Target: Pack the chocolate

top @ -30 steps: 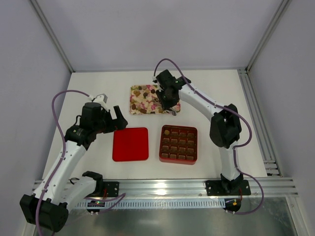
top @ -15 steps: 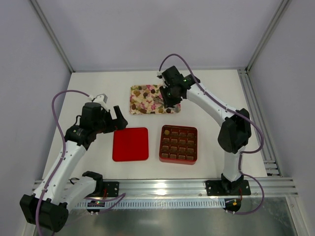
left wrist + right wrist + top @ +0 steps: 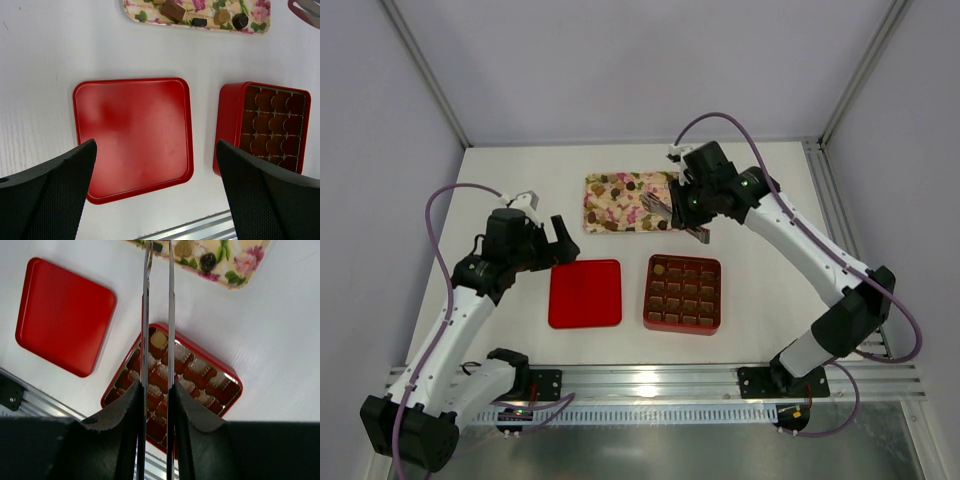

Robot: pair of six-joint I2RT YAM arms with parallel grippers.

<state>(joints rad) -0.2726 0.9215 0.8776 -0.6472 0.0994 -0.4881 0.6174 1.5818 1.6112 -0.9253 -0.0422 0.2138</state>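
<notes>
Several pieces of chocolate [image 3: 625,190] lie on a floral tray [image 3: 603,222], seen also in the left wrist view as chocolate [image 3: 172,9]. One cream piece [image 3: 159,339] sits in a corner cell of the red box [image 3: 682,322] with the brown grid. My right gripper [image 3: 688,212] [image 3: 157,390] is shut on metal tongs [image 3: 146,315], held above the tray's right end and the box. The tong tips run out of the wrist view, so I cannot tell whether they hold a piece. My left gripper [image 3: 552,245] [image 3: 155,145] hangs open above the red lid [image 3: 132,135].
The red lid [image 3: 585,293] lies flat just left of the box [image 3: 227,125]. An aluminium rail [image 3: 650,380] runs along the table's near edge. White walls and frame posts close in the back and sides.
The right arm has swung to the right, carrying the tongs from over the tray's middle to its right end. The left arm has not moved.
</notes>
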